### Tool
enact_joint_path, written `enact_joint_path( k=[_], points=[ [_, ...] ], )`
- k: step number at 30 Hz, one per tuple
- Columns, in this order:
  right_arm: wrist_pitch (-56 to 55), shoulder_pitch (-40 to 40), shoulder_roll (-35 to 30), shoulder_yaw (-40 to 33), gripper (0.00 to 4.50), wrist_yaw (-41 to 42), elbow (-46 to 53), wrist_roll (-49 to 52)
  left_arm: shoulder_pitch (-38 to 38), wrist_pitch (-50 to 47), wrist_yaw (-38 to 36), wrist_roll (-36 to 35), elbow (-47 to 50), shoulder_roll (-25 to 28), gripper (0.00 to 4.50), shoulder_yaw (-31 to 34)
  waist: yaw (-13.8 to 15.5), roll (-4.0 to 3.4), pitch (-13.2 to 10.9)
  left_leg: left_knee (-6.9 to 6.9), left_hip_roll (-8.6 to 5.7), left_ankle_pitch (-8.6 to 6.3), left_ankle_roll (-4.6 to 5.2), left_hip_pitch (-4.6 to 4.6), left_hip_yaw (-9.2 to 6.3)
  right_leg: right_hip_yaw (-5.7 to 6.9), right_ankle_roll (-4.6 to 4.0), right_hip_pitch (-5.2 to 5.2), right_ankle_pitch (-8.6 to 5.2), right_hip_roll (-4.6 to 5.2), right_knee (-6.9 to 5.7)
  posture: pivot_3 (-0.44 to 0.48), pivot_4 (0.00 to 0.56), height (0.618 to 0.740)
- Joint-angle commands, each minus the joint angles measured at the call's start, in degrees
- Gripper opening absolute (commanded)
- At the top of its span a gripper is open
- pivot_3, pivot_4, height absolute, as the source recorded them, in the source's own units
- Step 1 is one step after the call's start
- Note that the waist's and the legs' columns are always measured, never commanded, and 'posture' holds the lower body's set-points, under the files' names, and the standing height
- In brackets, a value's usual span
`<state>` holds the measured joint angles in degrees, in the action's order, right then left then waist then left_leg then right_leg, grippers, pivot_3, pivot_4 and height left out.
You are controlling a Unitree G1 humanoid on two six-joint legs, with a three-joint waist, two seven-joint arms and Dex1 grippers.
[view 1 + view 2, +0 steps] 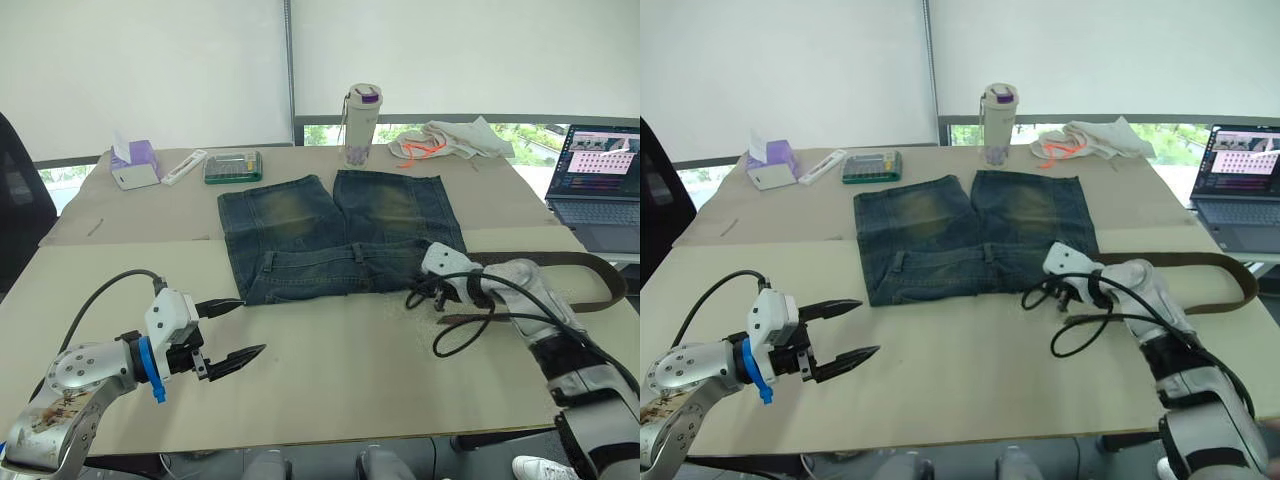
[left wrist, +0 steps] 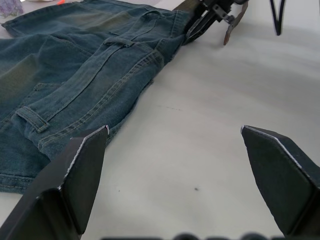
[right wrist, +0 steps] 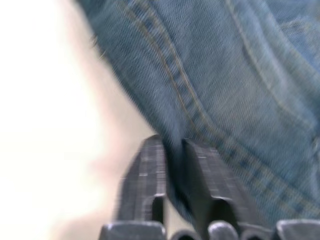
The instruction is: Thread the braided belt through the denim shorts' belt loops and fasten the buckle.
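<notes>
The left gripper (image 1: pixel 232 330) is hovering with jaws spread wide, gripping nothing, the waistband edge of the denim shorts (image 1: pixel 340 235) lying just ahead of its tips. The right gripper (image 3: pixel 172 150) is pinching the waistband edge between nearly closed fingers. The braided belt (image 1: pixel 590 268) is trailing behind that gripper, its buckle (image 2: pixel 234 22) hanging beside the jaws.

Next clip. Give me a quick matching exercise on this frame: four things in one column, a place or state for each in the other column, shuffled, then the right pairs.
1. left gripper
2. denim shorts
3. bottle
4. laptop

a. upright on the table beyond the shorts' leg hems
b. open at the table's right edge
c. fingers spread, over bare table
d. flat, waistband toward the robot

Pairs: 1-c, 2-d, 3-a, 4-b
</notes>
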<state>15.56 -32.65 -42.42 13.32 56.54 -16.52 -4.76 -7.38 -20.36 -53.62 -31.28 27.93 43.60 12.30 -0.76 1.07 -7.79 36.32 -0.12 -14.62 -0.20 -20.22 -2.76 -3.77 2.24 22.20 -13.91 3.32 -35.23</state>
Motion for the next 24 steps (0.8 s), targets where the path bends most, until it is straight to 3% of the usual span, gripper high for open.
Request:
enact_joint_path(
  k=[1, 7, 10, 13, 20, 24],
  points=[
    [5.1, 5.0, -3.6, -2.3, 0.02, 3.6, 9.3, 2.8, 1.0, -0.3, 0.2, -0.2, 1.5, 0.5, 4.50, -0.1, 0.2, -0.01, 0.0, 0.00, 0.00, 0.00, 0.00, 0.00, -0.04, 0.05, 0.00, -0.01, 0.00, 0.00, 0.01, 0.000, 0.150, 0.740],
    [13.0, 11.9, -7.2, -6.0, 0.02, 4.5, 21.0, 7.1, 0.9, -0.1, -0.1, 0.3, 1.3, 0.6, 4.50, -0.8, 0.1, 0.00, 0.0, 0.01, -0.01, 0.00, 0.00, -0.02, -0.05, 0.09, 0.01, -0.02, -0.01, 0.00, 0.01, 0.000, 0.150, 0.740],
    [7.9, 11.7, -6.7, -7.2, 0.02, 1.8, 20.4, 6.3, 1.5, -0.3, -0.2, 0.5, 1.1, 0.6, 4.50, -1.8, -0.1, 0.00, 0.0, 0.03, 0.00, 0.00, 0.00, -0.02, -0.03, 0.08, 0.01, -0.02, -0.01, -0.01, 0.02, 0.000, 0.150, 0.740],
    [4.0, 12.4, -8.6, -8.7, 1.06, 4.7, 20.4, 8.3, 2.6, -0.4, -0.3, 0.6, 0.6, 0.6, 4.50, -2.6, -0.1, 0.00, 0.0, 0.03, -0.01, 0.00, 0.00, -0.01, 0.03, 0.07, 0.01, -0.01, -0.01, -0.05, 0.02, 0.000, 0.150, 0.740],
    [10.3, 17.8, -16.2, -19.2, 3.50, 11.5, 24.4, 17.8, 3.7, -1.4, -1.0, 0.0, 1.0, 0.9, 4.50, -2.9, 0.1, -0.01, 0.0, 0.04, -0.01, 0.00, 0.00, -0.06, 0.00, 0.06, 0.03, -0.03, -0.02, 0.02, 0.05, 0.000, 0.150, 0.740],
    [7.5, 21.2, -19.8, -19.6, 3.50, 12.2, 20.5, 16.3, 3.8, -1.5, -0.9, 0.3, 1.4, 0.5, 4.50, -3.8, 0.0, 0.04, 0.0, 0.04, 0.03, 0.00, 0.01, -0.02, 0.01, 0.07, 0.03, -0.08, -0.03, -0.05, 0.08, 0.000, 0.150, 0.740]
  ],
)
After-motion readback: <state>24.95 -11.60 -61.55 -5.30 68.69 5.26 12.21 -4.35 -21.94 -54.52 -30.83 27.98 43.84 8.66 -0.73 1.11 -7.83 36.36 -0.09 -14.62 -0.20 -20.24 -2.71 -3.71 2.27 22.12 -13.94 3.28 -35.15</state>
